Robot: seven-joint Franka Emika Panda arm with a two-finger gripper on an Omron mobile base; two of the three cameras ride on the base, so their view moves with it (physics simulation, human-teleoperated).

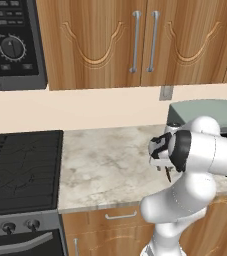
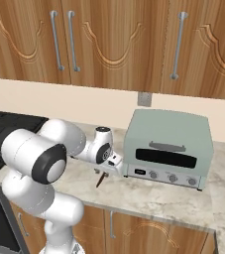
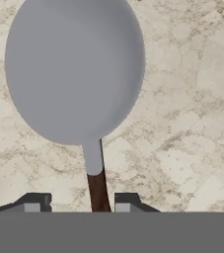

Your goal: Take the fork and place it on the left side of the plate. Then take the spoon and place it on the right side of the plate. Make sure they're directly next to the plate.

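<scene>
The spoon (image 3: 74,69) lies on the marble counter (image 3: 182,123), its big grey bowl pointing away from the hand and its dark brown handle (image 3: 98,192) running back between my fingertips. My gripper (image 3: 81,202) is open and straddles that handle, with a small gap showing on each side. From the right base view the gripper (image 2: 106,172) hangs low over the counter just left of the toaster oven, and the spoon's dark handle (image 2: 101,180) pokes out beneath it. The left base view shows the gripper (image 1: 165,169) partly behind my forearm. The fork and the plate are out of view.
A pale green toaster oven (image 2: 168,149) stands on the counter close to the right of the hand. A black stove (image 1: 20,170) borders the counter on the left. Wooden cabinets (image 2: 119,39) hang above. The counter's front edge (image 1: 105,205) is near.
</scene>
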